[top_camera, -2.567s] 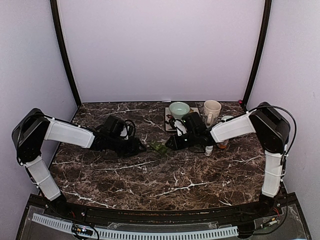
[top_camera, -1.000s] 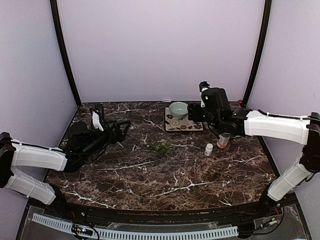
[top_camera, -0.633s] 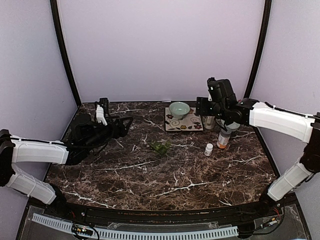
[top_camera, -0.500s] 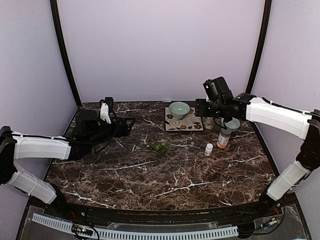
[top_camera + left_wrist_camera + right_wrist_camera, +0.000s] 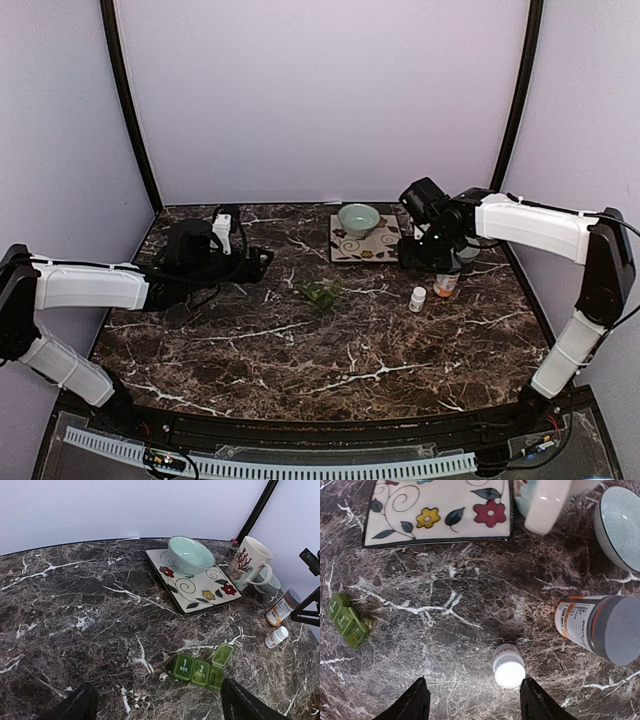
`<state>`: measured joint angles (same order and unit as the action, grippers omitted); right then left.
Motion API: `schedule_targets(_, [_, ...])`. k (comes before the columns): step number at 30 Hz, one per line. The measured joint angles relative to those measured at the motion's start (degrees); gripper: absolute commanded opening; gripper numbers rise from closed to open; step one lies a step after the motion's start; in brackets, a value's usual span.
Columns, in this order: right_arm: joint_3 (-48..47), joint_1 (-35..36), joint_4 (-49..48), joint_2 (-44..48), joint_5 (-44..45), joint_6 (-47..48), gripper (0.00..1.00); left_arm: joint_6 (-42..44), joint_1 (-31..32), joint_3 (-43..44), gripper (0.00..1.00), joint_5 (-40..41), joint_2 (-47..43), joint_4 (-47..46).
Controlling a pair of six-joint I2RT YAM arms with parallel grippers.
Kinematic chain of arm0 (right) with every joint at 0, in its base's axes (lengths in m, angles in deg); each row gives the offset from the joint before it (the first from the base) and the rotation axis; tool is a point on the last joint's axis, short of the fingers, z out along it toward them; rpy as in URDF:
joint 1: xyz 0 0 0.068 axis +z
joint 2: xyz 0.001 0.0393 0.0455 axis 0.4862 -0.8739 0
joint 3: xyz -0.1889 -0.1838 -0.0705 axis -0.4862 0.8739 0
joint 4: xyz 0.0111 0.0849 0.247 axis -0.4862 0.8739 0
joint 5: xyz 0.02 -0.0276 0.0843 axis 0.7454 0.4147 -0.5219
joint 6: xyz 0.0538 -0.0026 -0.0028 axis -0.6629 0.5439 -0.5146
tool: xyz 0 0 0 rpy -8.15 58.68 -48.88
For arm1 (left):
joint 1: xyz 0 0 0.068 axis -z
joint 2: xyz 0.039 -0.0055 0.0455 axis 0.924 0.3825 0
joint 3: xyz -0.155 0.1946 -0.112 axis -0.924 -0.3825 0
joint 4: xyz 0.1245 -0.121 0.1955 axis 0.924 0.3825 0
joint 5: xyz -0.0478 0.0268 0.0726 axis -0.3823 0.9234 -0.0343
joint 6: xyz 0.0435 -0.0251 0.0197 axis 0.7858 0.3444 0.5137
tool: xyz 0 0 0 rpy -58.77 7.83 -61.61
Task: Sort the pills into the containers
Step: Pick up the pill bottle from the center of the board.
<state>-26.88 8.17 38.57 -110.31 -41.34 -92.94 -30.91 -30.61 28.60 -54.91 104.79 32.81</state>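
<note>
The green pill box (image 5: 320,293) lies mid-table. In the left wrist view (image 5: 202,667) its lids "1 MON" and "2 TUES" are closed and the third lid (image 5: 222,654) stands open. It also shows at the left edge of the right wrist view (image 5: 347,620). I cannot make out any pills among the marble's pale flecks. My left gripper (image 5: 260,261) is open and empty (image 5: 157,714), left of the box and apart from it. My right gripper (image 5: 420,260) is open and empty (image 5: 475,707), hovering above a small white bottle (image 5: 508,666).
An amber bottle (image 5: 600,629) stands right of the small white bottle (image 5: 418,298). Behind them are a flowered square plate (image 5: 210,587) bearing a pale green bowl (image 5: 190,555), a mug (image 5: 250,562) and a grey-blue bowl (image 5: 620,525). Black posts stand at the back corners.
Both grippers have left the pill box. The right one rose, swung right, and now hangs over the small white bottle. The left one drew back left, then edged rightward.
</note>
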Motion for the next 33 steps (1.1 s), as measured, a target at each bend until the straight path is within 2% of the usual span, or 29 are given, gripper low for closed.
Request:
schedule_targets(8, [0.7, -4.2, 2.2, -0.8, -4.0, -0.5, 0.59, 0.4, 0.0, 0.2, 0.87, 0.1, 0.3, 1.5])
schedule_targets(33, [3.3, -7.1, 1.7, -5.6, -8.9, 2.6, 0.55, 0.8, 0.0, 1.5, 0.87, 0.2, 2.3, 2.4])
